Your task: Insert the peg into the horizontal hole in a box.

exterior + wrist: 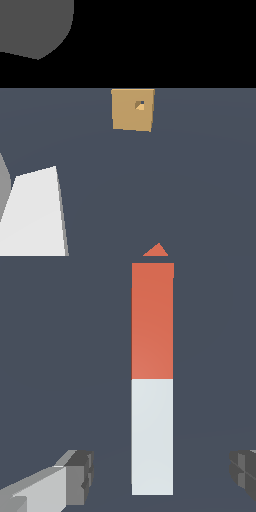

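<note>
The tan box (132,110) stands on the dark floor toward the back of the exterior view, its face turned to the camera. Its small square hole (140,105) sits in the upper right of that face. Only the orange tip of the peg (156,250) shows at the lower edge of the exterior view. In the wrist view the peg (152,378) lies flat, orange half (152,321) and white half (152,436) both plain. My gripper (162,473) is open above the white half, with one finger (80,476) on each side and clear gaps to the bar.
A white and grey arm link (32,215) fills the lower left of the exterior view. A grey rounded body (35,25) sits at the upper left against black background. Dark floor (200,175) spreads between peg and box.
</note>
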`<state>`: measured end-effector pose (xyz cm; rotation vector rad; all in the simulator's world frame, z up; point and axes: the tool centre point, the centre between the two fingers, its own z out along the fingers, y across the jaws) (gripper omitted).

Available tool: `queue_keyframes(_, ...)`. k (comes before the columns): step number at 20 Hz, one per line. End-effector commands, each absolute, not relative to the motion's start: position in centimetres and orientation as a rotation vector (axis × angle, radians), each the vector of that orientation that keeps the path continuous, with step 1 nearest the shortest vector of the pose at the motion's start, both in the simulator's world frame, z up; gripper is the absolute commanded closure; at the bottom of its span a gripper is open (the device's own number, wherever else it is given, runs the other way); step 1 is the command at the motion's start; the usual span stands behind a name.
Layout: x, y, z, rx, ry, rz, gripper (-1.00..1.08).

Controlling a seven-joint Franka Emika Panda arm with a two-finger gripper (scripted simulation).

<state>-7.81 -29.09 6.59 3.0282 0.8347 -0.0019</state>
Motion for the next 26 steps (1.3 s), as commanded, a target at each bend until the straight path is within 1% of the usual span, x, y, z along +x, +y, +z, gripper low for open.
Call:
queue_keyframes(1, -7.8, -29.1, 6.3, 3.028, 0.835, -0.002, -0.92)
queue_keyframes(10, -7.9, -29.0, 2.4, 3.03, 0.831, 0.0, -0.92)
queue_keyframes(15, -7.9, -29.0, 1.6, 3.03, 0.831, 0.0, -0.92)
queue_keyframes(16, -7.9, -29.0, 1.6, 3.03, 0.831, 0.0, 1.08)
queue_keyframes(26, -7.9, -29.0, 1.6, 3.03, 0.831, 0.0, 1.08)
